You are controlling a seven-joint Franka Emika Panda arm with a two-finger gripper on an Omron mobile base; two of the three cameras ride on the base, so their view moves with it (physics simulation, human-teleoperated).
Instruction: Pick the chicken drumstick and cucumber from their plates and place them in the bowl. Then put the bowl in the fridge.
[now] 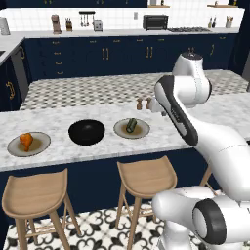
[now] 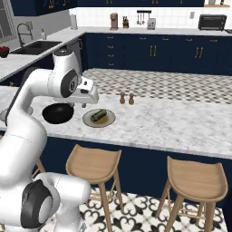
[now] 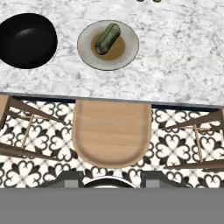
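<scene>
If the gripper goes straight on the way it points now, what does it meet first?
Most likely the wooden stool seat, which sits mid-frame in the hand view ahead of the gripper. The plate with the cucumber lies off that line. Depth is uncertain.

Plates: you have two, a left plate [image 1: 43, 143] and a right plate [image 1: 141, 130].
Bowl: one black bowl [image 1: 87, 132] between them.
Drumstick: one chicken drumstick [image 1: 26, 141], on the left plate.
Cucumber: one cucumber [image 1: 131, 125], on the right plate.
Shakers: two small shakers [image 1: 144, 103], far side of the counter.
Stools: you can count three wooden stools [image 1: 145, 177] on the near side.
</scene>
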